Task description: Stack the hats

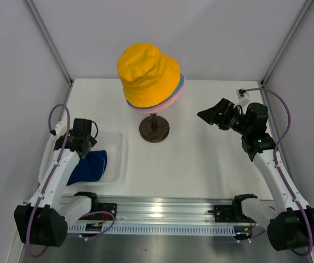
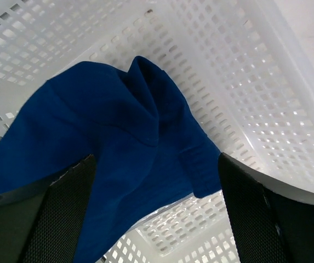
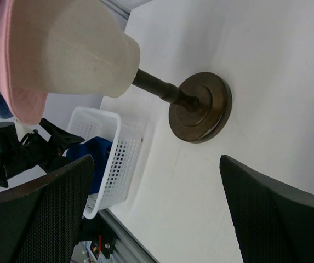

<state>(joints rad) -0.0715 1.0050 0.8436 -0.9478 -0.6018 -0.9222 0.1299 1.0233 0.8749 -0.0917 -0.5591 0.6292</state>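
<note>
1. Yellow hat (image 1: 148,74) tops the head form (image 3: 74,49) at the middle of the counter (image 1: 211,159). Brims of the pink hat (image 1: 170,100) and light blue hat (image 1: 181,83) show beneath it.
2. Navy hat (image 2: 107,137) lies crumpled in the white basket (image 2: 266,93), front-left.
3. Left jaws are wide apart, straddling the navy hat from above and gripping nothing. They may be touching the fabric; the view is too close to call.
4. Right jaws are fully spread and empty, hovering right of the form.
5. Likely step: pick up the navy hat. Pinch the raised crown fold rather than the brim edge, stay clear of the basket mesh, and lift straight up.
</note>
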